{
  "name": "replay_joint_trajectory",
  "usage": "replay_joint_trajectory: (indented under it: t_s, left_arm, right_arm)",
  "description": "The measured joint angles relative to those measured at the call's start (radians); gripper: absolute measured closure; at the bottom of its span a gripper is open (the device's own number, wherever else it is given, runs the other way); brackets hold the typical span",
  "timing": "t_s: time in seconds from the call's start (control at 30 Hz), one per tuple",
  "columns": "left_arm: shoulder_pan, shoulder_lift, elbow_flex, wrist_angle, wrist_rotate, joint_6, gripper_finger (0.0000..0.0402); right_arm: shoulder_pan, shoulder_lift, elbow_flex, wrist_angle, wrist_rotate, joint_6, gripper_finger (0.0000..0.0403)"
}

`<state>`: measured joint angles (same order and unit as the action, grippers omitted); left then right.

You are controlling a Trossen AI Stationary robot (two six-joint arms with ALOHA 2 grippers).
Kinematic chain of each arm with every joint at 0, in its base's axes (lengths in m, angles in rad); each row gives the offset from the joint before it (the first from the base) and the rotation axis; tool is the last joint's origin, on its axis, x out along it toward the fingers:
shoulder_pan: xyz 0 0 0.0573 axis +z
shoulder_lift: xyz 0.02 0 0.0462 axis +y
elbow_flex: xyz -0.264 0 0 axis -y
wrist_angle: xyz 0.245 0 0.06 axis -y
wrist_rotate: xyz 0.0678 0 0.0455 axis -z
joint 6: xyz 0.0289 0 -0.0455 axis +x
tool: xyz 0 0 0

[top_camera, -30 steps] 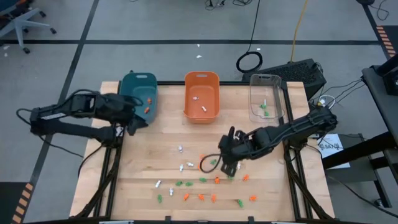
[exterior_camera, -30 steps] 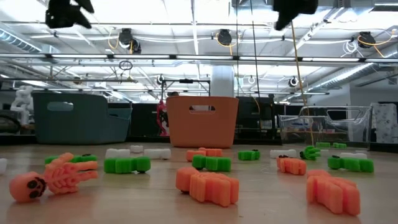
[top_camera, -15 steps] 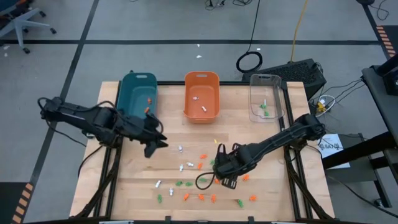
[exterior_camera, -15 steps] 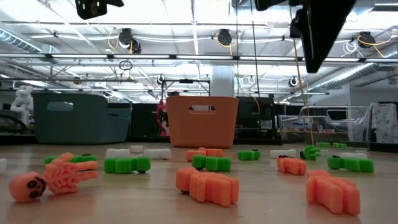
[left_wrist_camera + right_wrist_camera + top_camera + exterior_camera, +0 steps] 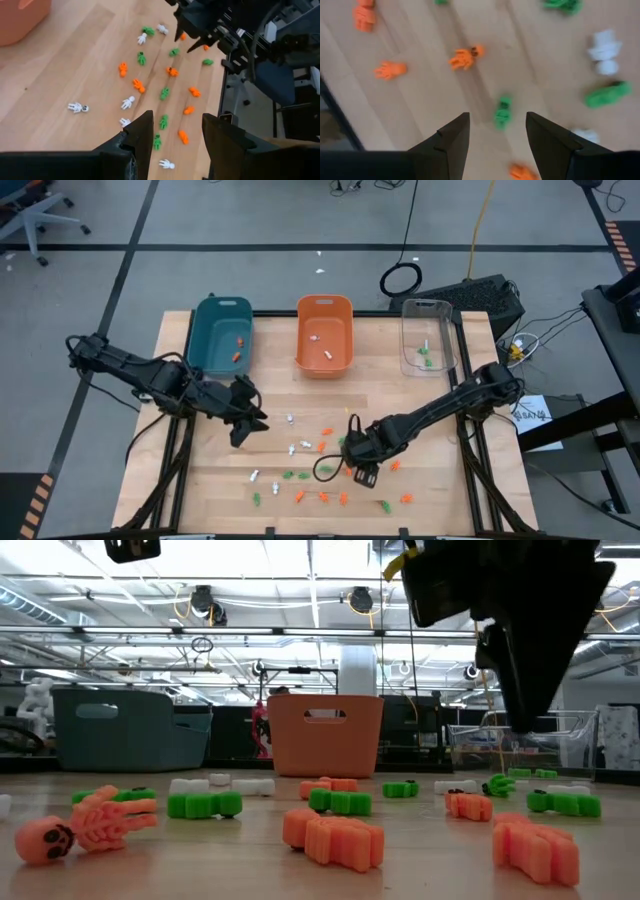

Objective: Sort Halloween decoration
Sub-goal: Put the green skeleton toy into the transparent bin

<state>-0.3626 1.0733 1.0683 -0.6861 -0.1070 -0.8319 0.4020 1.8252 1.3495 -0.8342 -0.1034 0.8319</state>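
While my right pincer hung low over the pale wooden surface, its two dark fingers stood spread with nothing between them, and a small green plastic figure lay on the boards just ahead of the gap, untouched. Around it lay the rest of the tiny orange, white and green Halloween trinkets, scattered loose across the near half of the surface, some orange ones a little farther out from my fingers and a white one off to one side.

My left pincer hovered above bare wood, well apart from the right one and nearer the deep teal plastic bin. Its fingers were parted too and held nothing; past them I saw the same scatter of trinkets and my other arm farther off.

At the far edge stood the three bins in a row: the teal one, the orange plastic bin in the middle and the clear plastic bin. Each had a few small pieces lying inside.
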Motion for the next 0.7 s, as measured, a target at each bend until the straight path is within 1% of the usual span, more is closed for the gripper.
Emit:
replay_joint_trajectory:
  t_s: [0.07,0.17,0.33,0.43,0.53,0.7]
  left_arm:
    - [0.0,0.0,0.0,0.0,0.0,-0.016,0.0233]
    - [0.0,0.0,0.0,0.001,0.0,-0.027,0.0233]
    - [0.0,0.0,0.0,0.007,0.0,-0.026,0.0233]
    - [0.0,-0.001,0.0,0.007,0.0,-0.026,0.0233]
    - [0.0,-0.001,0.0,0.007,0.0,-0.027,0.0233]
    - [0.0,-0.001,0.0,0.007,0.0,-0.027,0.0233]
  right_arm:
    - [0.0,0.003,-0.016,-0.001,-0.003,0.041,0.0222]
    - [-0.005,0.005,-0.026,-0.007,-0.002,0.058,0.0212]
    - [-0.003,0.007,-0.025,0.007,0.008,0.069,0.0172]
    - [-0.003,0.007,-0.037,0.025,0.028,0.091,0.0156]
    - [-0.002,0.008,-0.064,0.048,0.028,0.12,0.0152]
    - [0.0,0.008,-0.123,0.137,0.025,0.145,0.0158]
